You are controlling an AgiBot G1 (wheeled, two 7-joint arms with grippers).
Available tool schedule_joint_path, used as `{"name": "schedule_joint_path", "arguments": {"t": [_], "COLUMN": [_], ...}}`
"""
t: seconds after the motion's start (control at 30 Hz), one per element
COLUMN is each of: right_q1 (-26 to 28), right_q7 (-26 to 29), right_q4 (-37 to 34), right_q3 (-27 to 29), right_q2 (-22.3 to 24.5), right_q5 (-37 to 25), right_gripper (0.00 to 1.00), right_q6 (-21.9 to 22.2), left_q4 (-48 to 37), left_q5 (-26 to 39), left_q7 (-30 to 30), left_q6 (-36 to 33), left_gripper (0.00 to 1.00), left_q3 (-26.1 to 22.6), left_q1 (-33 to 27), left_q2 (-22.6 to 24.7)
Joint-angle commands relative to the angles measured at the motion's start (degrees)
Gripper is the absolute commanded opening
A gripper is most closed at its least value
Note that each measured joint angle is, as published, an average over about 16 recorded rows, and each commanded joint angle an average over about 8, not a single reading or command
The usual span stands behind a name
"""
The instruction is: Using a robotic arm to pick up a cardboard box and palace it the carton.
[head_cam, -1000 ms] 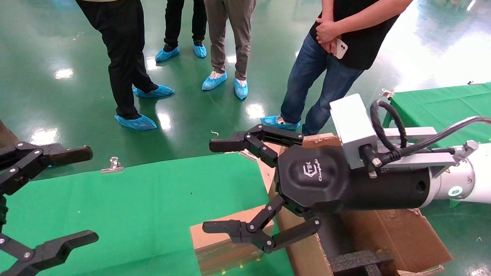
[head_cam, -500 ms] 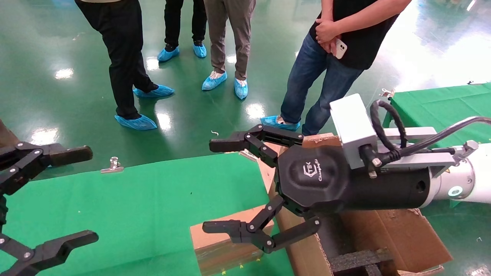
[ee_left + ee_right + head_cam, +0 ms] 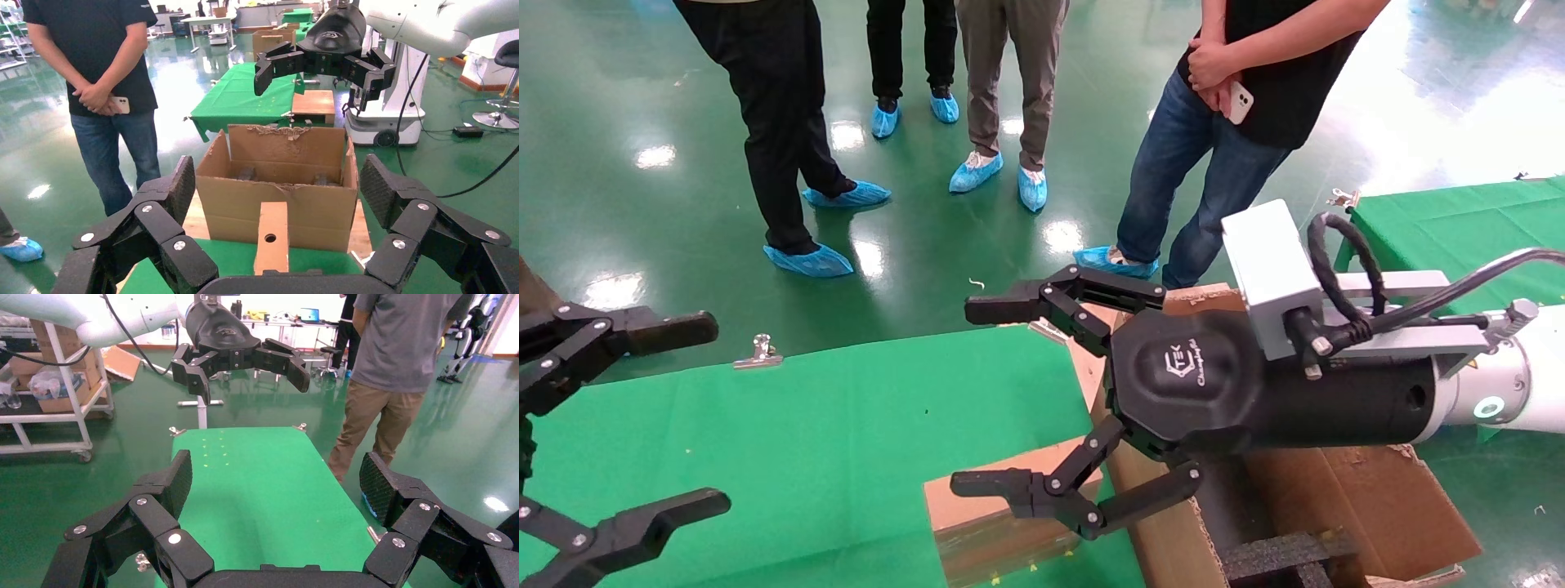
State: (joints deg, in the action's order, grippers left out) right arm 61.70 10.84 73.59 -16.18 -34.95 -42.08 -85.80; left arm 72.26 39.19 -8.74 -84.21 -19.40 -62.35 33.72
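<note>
The right gripper (image 3: 997, 400) hangs wide open and empty above the green surface (image 3: 805, 425), its fingers spread far apart; the box (image 3: 1001, 527) lies below its lower finger, flat on the surface and not gripped, while the carton (image 3: 1369, 498) sits under and behind the gripper body, just beside the box. The left gripper (image 3: 633, 425) is also wide open and empty, well apart from the box on the far side of the surface. The main risk from here, as I judge it, is the closeness of box and carton — a descent onto the box could bring a finger or the gripper body down on the carton's raised, torn flap, bending it or shoving the carton. The box is taped and smooth, so a grip taken near one edge could let it twist or slip out on the lift. People stand close beyond the gripper, so a wide swing is unwelcome. Inside the carton, black foam inserts (image 3: 1275, 555) show near its bottom — the left wrist view also shows dark pieces low inside — and no box is seen in it; the inserts could catch a box lowered off-centre and leave it tilted.
</note>
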Motion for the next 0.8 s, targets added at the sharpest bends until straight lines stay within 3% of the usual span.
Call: {"name": "schedule_joint_path", "arguments": {"t": [0.03, 0.2, 0.33, 0.57, 0.8], "right_q1": [-0.11, 1.27, 4.92, 13.05, 19.35], "right_q7": [-0.01, 0.45, 1.72, 3.53, 1.0], "right_q4": [-0.03, 0.15, 0.25, -0.92, -4.82], "right_q3": [0.08, -1.02, -3.79, -12.17, -21.84], "right_q2": [-0.05, 0.29, 0.21, -2.18, -5.76], "right_q5": [0.19, -2.07, -7.21, -17.02, -24.19], "right_gripper": [1.0, 1.0, 1.0, 1.0, 1.0], "right_q6": [0.09, -0.88, -2.68, -4.94, -5.12], "left_q4": [0.0, -0.01, -0.01, -0.01, -0.01], "left_q5": [0.0, 0.0, 0.0, -0.01, -0.01], "left_q7": [0.0, 0.0, 0.0, 0.01, 0.01], "left_q6": [0.0, 0.0, 0.0, 0.0, 0.0], "left_gripper": [0.0, 0.0, 0.0, 0.0, 0.0], "left_q3": [0.0, 0.0, -0.01, -0.01, -0.02], "left_q1": [0.0, 0.0, 0.0, -0.01, -0.01], "left_q2": [0.0, 0.0, 0.0, 0.0, 0.0]}}
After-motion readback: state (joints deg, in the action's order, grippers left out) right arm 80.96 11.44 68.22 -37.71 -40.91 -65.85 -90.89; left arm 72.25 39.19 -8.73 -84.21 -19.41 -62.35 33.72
